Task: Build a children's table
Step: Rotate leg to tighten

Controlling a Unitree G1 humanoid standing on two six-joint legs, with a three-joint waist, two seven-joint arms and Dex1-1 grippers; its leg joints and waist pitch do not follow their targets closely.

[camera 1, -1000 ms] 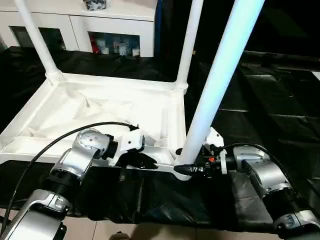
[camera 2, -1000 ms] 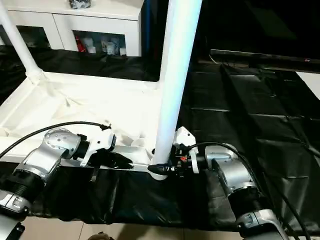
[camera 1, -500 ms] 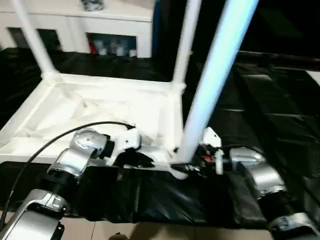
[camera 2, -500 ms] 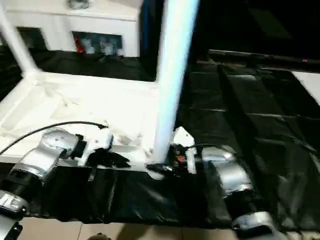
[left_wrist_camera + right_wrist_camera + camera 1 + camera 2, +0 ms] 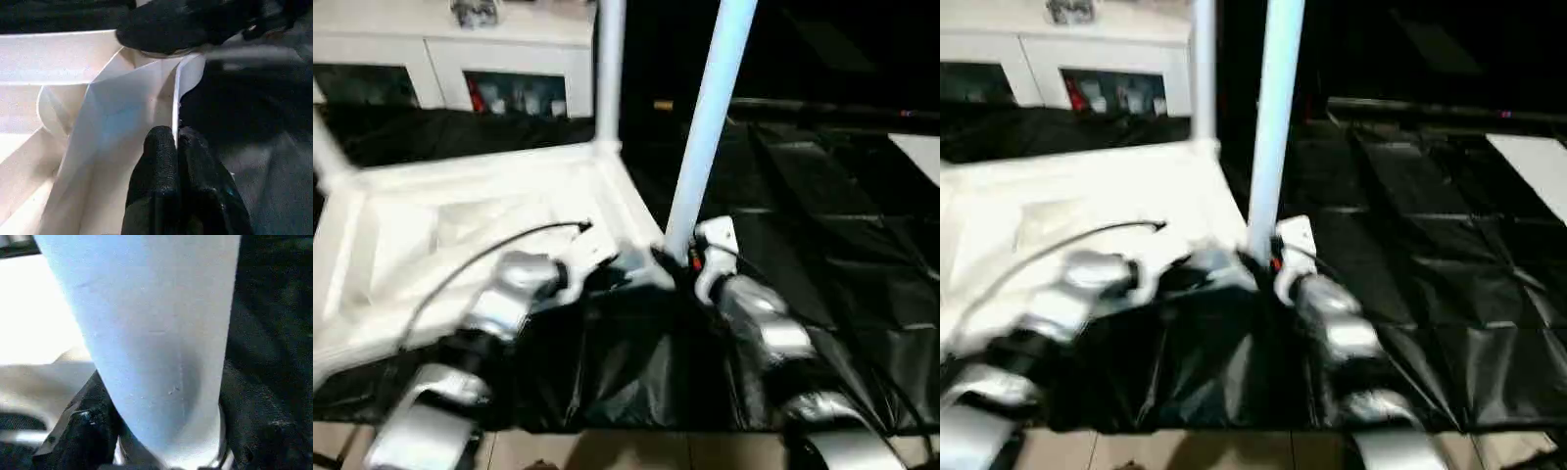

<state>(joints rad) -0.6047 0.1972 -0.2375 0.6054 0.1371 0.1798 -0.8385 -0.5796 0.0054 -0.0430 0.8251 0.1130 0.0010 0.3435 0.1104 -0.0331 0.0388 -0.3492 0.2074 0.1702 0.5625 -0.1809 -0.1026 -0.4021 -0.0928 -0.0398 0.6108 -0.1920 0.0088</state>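
Three legs stand upright in the overturned top (image 5: 460, 220), which lies ribs-up on the black surface (image 5: 822, 225). The near leg (image 5: 705, 127) rises from the corner socket by the right pincer (image 5: 677, 262), which grips its base; the far legs stand at the corners behind. The left pincer (image 5: 175, 147) is nipped narrow on the top's thin rim. To seat the leg well, I would keep it plumb, press straight down into the socket, and brace the rim against sliding. All parts are plain white plastic, the legs long, tapered tubes.
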